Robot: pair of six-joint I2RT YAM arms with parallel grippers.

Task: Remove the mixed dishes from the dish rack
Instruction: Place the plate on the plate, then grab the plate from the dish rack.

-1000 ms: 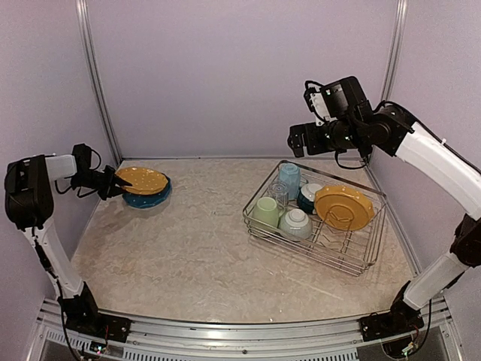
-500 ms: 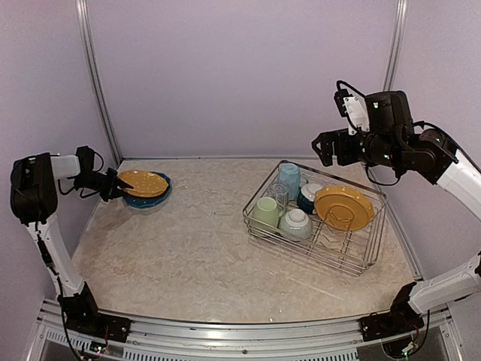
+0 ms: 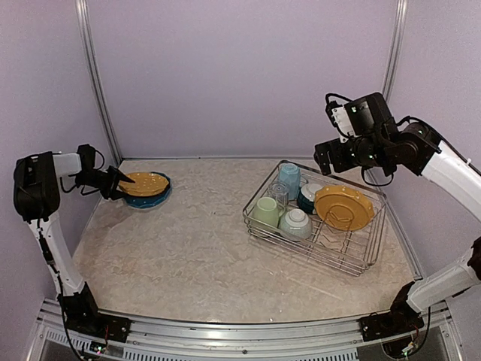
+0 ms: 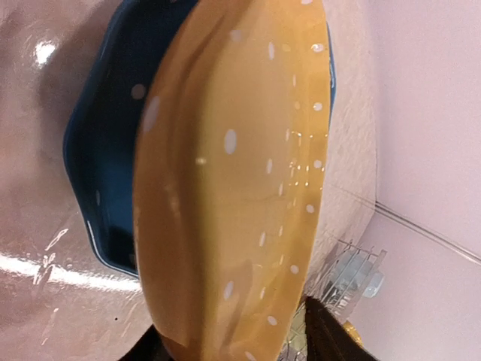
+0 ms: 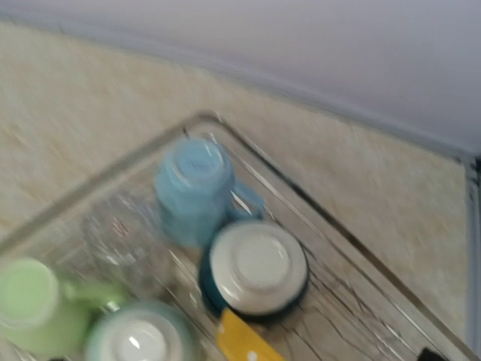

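A yellow plate (image 3: 144,182) is tilted over the blue speckled plate (image 3: 146,200) at the far left of the table. My left gripper (image 3: 124,186) reaches in from the left, open, with the yellow plate's (image 4: 233,188) near rim between its spread jaws. The dish rack (image 3: 312,250) on the right holds another yellow plate (image 3: 344,207), a light blue mug (image 3: 289,179), a clear glass (image 3: 279,194), a pale green mug (image 3: 265,211), an upturned teal bowl (image 3: 296,222) and an upturned dark-blue bowl (image 5: 257,267). My right gripper (image 3: 325,154) is moving, open, above the rack's far edge, holding nothing.
Lilac walls close in the table on the left, back and right, with metal posts (image 3: 96,83) in the back corners. The rack sits close to the right wall. The right wrist view is blurred by motion.
The yellow plate is still tilted over the blue plate and my left jaws have spread around its rim. My right arm has swung right and is still moving above the rack's far side.
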